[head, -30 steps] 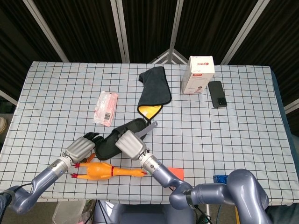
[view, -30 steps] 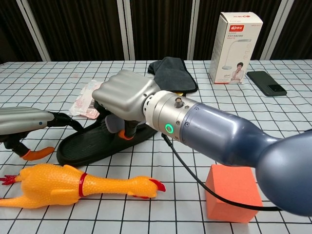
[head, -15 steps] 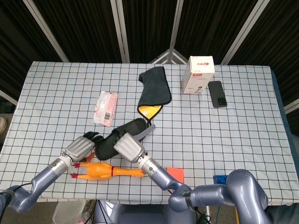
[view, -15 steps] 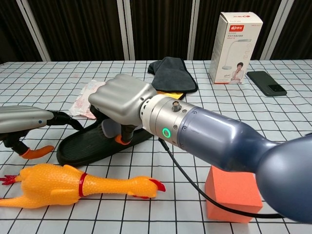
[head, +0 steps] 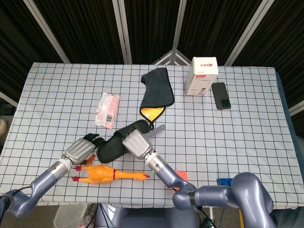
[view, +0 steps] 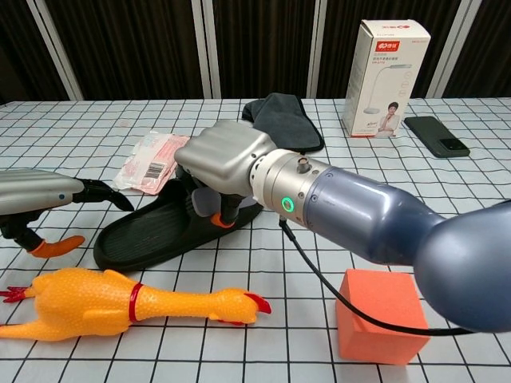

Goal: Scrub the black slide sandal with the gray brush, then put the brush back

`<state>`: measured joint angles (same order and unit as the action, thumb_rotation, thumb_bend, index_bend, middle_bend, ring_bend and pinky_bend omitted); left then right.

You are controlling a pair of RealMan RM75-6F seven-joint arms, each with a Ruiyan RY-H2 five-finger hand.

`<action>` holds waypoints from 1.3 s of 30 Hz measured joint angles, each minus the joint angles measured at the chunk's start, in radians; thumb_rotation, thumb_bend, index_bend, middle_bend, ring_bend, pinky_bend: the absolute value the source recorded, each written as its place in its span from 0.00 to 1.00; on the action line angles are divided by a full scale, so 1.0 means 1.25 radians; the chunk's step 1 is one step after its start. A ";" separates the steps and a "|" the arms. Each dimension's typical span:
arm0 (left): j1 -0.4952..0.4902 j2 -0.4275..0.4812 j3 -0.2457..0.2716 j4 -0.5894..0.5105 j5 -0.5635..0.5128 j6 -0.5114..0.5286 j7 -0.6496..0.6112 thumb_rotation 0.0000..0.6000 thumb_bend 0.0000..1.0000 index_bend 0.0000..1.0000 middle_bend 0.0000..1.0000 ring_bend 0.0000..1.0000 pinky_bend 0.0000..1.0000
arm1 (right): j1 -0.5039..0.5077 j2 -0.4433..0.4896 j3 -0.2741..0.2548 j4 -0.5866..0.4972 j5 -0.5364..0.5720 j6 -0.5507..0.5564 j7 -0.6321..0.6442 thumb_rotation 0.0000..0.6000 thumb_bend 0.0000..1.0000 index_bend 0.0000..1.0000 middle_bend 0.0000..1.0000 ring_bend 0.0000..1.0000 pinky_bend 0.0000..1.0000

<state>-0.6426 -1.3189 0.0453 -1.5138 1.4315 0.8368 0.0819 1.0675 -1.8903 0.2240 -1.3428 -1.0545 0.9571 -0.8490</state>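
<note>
The black slide sandal (head: 114, 145) lies at the table's near left, seen side-on in the chest view as the sandal (view: 148, 231). My right hand (head: 135, 145) grips the gray brush and presses it onto the sandal's far end. The brush handle (head: 158, 129) sticks out to the far right, and the brush head (view: 204, 201) is mostly hidden under the right hand (view: 227, 159). My left hand (head: 80, 151) lies at the sandal's near-left end. Its dark fingertips (view: 108, 194) touch the sandal's edge, its thumb apart from it.
A yellow rubber chicken (head: 104, 173) lies just in front of the sandal, between both arms. An orange block (view: 382, 313) sits to the near right. Further back are a pink packet (head: 108, 109), a dark cloth (head: 156, 90), a white box (head: 202, 76) and a phone (head: 221, 95).
My right hand with the brush slid a little toward the sandal's near-left end, then back toward its far-right end. The left hand stayed at the sandal's edge.
</note>
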 measured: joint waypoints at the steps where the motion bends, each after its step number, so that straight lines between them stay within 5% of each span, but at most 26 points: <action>1: 0.000 0.000 0.000 -0.002 0.000 0.000 0.001 1.00 0.69 0.12 0.12 0.05 0.09 | -0.002 0.004 0.000 -0.003 0.000 0.002 0.000 1.00 1.00 0.77 0.68 0.48 0.37; 10: 0.018 0.026 -0.004 -0.046 0.016 0.061 0.024 1.00 0.62 0.13 0.11 0.05 0.09 | -0.018 0.060 0.004 -0.096 -0.012 0.050 -0.026 1.00 1.00 0.77 0.68 0.48 0.37; 14: 0.033 0.046 -0.007 -0.075 0.020 0.097 0.049 1.00 0.55 0.11 0.00 0.01 0.09 | -0.031 0.099 -0.001 -0.161 -0.007 0.064 -0.046 1.00 1.00 0.77 0.68 0.48 0.37; 25: 0.136 0.136 -0.006 -0.153 0.024 0.286 0.091 1.00 0.19 0.00 0.00 0.00 0.07 | -0.151 0.271 -0.077 -0.304 -0.013 0.162 -0.034 1.00 1.00 0.77 0.68 0.48 0.37; 31: 0.243 0.205 -0.004 -0.238 -0.013 0.441 0.139 1.00 0.16 0.00 0.00 0.00 0.05 | -0.214 0.315 -0.142 -0.268 -0.027 0.176 0.022 1.00 1.00 0.77 0.68 0.48 0.37; 39: 0.362 0.212 0.009 -0.262 -0.011 0.580 0.171 1.00 0.16 0.00 0.00 0.00 0.05 | -0.254 0.298 -0.200 -0.128 0.014 0.121 0.026 1.00 1.00 0.77 0.68 0.48 0.37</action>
<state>-0.1901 -1.0537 0.0564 -1.8410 1.4177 1.5616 0.2957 0.7500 -1.5174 -0.0264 -1.5023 -1.0374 1.1078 -0.8167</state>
